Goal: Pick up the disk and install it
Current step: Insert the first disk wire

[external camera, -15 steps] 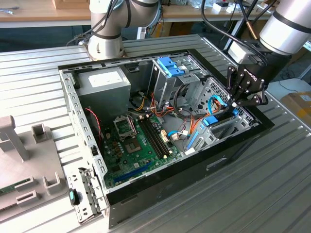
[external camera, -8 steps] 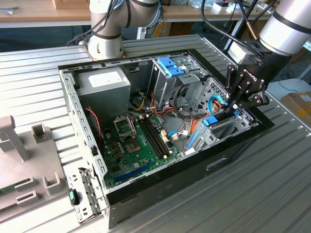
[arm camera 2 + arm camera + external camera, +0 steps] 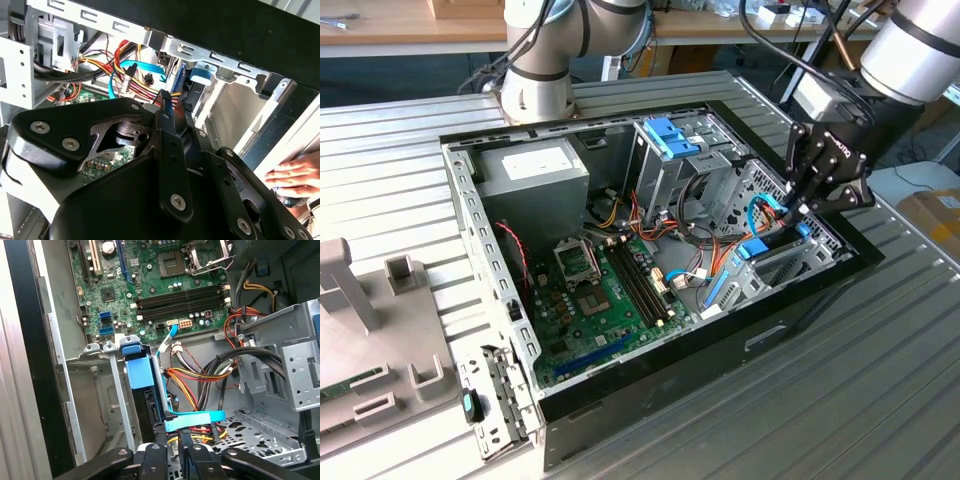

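The disk (image 3: pixel 138 374) stands on edge in a slot of the grey drive bay (image 3: pixel 97 390), its blue carrier rail facing up and its dark body below it. In the exterior view the disk's blue rail (image 3: pixel 753 249) sits at the right end of the open computer case (image 3: pixel 800 300). My gripper (image 3: pixel 798 208) hangs just above that bay. In both wrist views the gripper (image 3: pixel 173 442) (image 3: pixel 164 97) has its black fingers drawn together at the disk's upper edge, beside a flat blue data cable (image 3: pixel 197 418). Nothing shows between the fingers.
Bundles of red, yellow and black wires (image 3: pixel 200 377) lie close beside the bay. The motherboard (image 3: pixel 605 290) fills the case floor, with the power supply box (image 3: pixel 535 170) and an upright drive cage with a blue bracket (image 3: pixel 670 140) behind. A person's hand (image 3: pixel 295 172) rests outside the case wall.
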You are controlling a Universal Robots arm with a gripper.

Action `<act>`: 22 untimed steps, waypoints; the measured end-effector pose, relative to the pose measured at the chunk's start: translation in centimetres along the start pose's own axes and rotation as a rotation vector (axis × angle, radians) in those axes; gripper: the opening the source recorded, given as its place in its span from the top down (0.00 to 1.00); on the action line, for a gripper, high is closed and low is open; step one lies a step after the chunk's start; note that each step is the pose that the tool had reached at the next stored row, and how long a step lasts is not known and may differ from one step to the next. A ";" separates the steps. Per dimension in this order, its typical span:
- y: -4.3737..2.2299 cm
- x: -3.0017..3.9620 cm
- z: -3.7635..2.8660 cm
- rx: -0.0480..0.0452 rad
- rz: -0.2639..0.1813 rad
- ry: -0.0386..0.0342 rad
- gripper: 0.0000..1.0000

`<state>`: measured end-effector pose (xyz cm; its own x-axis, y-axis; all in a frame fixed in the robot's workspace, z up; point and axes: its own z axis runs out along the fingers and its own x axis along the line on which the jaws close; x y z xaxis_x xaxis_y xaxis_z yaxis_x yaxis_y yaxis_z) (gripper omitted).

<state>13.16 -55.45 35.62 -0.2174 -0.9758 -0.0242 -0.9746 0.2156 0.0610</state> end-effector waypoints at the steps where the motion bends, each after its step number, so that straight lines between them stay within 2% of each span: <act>1: -0.11 -0.01 0.24 0.0001 0.000 0.0002 0.76; 8: -0.24 -0.01 0.81 0.0002 0.000 0.0006 0.76; 22: 0.12 0.22 1.11 -0.0003 0.000 -0.0015 0.76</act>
<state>12.94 -55.60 34.52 -0.2173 -0.9758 -0.0257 -0.9746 0.2155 0.0613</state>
